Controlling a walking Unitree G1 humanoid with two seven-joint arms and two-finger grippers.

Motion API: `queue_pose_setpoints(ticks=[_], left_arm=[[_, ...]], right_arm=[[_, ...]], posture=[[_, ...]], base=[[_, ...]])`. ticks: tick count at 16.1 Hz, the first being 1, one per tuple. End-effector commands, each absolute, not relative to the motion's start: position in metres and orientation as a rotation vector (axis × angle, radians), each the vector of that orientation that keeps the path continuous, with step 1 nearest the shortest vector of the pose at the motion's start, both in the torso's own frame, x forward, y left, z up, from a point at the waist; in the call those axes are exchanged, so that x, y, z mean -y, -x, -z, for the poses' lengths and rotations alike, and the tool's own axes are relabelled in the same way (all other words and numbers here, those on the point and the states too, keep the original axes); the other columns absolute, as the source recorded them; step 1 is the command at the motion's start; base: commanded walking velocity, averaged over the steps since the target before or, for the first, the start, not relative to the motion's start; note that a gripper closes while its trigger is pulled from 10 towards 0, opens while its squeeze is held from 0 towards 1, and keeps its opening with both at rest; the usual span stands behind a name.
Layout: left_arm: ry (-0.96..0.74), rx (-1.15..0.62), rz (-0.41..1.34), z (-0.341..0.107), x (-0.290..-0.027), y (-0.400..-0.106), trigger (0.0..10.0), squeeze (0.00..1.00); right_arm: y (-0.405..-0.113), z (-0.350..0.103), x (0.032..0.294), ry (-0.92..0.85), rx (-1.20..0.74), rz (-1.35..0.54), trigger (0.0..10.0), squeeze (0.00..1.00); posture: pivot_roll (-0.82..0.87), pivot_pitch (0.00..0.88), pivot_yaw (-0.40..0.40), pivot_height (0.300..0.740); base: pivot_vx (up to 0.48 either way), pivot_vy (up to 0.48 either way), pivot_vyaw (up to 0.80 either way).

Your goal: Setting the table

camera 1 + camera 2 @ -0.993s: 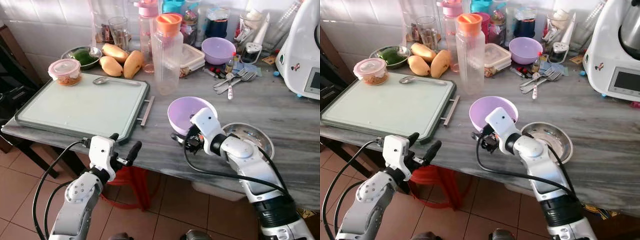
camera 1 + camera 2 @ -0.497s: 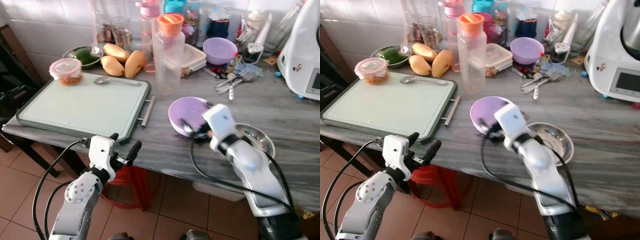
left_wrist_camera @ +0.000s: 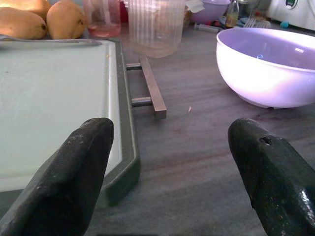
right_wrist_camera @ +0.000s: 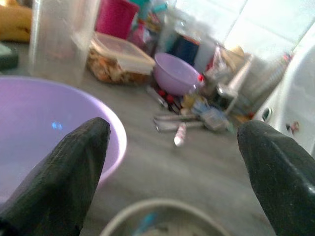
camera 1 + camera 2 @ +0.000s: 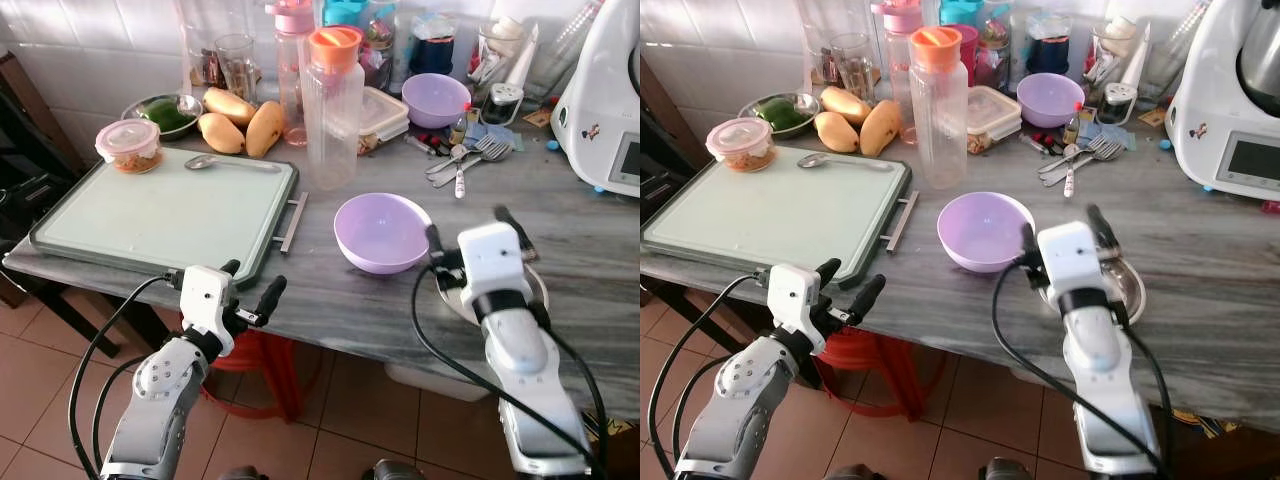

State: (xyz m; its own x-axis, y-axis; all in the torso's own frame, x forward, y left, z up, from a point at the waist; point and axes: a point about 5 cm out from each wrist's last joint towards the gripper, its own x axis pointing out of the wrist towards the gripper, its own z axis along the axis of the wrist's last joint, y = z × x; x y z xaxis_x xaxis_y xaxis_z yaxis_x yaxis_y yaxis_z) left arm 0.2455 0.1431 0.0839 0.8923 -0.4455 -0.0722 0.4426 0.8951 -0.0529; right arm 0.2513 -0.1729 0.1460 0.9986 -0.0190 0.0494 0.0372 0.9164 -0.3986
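The lilac bowl (image 5: 382, 232) sits upright on the grey marbled tabletop (image 5: 590, 235), near the front edge, free of any grip. Just beside it on the robot's right, the right claw (image 5: 478, 231) hovers with its two black fingers spread wide apart, holding nothing. One finger (image 5: 433, 241) is close to the bowl's rim and the other (image 5: 514, 228) points toward the back of the tabletop. Under that wrist lies a steel dish (image 5: 1127, 286), mostly covered by the arm.

Over on the left, the left claw (image 5: 254, 285) hangs at the front edge of the tabletop, fingers parted and empty, by the near corner of the pale green tray (image 5: 160, 215). The tray's metal handle (image 5: 293, 222) sticks out toward the bowl, well short of touching it.

On the tray lies a spoon (image 5: 232, 162) at the far side, and a lidded tub of orange food (image 5: 129, 144) stands at its far left corner. Behind the tray, three mangoes (image 5: 240, 122) sit next to a steel bowl of greens (image 5: 164, 112).

A tall clear jug with an orange lid (image 5: 332, 107) stands behind the lilac bowl. A flat lidded food box (image 5: 382, 115) rests just behind that. Farther back there's a second purple bowl (image 5: 434, 100), and forks and spoons (image 5: 466, 160) lie scattered nearby. A white kitchen machine (image 5: 606, 100) stands at the far right.
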Motion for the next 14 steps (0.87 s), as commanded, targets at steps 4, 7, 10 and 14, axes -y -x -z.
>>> queue_pose_setpoints(ticks=[4, 7, 10, 14], left_arm=[[0.025, -0.083, 0.466, -0.083, -0.144, -0.246, 10.0, 0.0], [0.028, -0.058, 0.461, -0.088, -0.143, -0.249, 10.0, 0.0], [0.02, -0.053, 0.461, -0.09, -0.144, -0.249, 10.0, 0.0], [0.017, -0.062, 0.456, -0.089, -0.146, -0.246, 10.0, 0.0]], right_arm=[[-0.227, -0.131, 0.201, 0.305, -0.102, 0.225, 10.0, 0.37], [-0.223, -0.12, 0.21, 0.216, -0.187, 0.311, 10.0, 0.3], [-0.229, -0.118, 0.214, 0.16, -0.222, 0.313, 10.0, 0.28], [-0.243, -0.119, 0.217, 0.148, -0.252, 0.245, 10.0, 0.28]], posture=[[-0.08, 0.0, 0.054, 0.74], [-0.09, 0.0, 0.062, 0.74], [-0.09, 0.0, 0.061, 0.74], [-0.08, 0.0, 0.057, 0.74]], base=[[0.0, 0.0, 0.0], [0.0, 0.0, 0.0], [0.0, 0.0, 0.0], [0.0, 0.0, 0.0]])
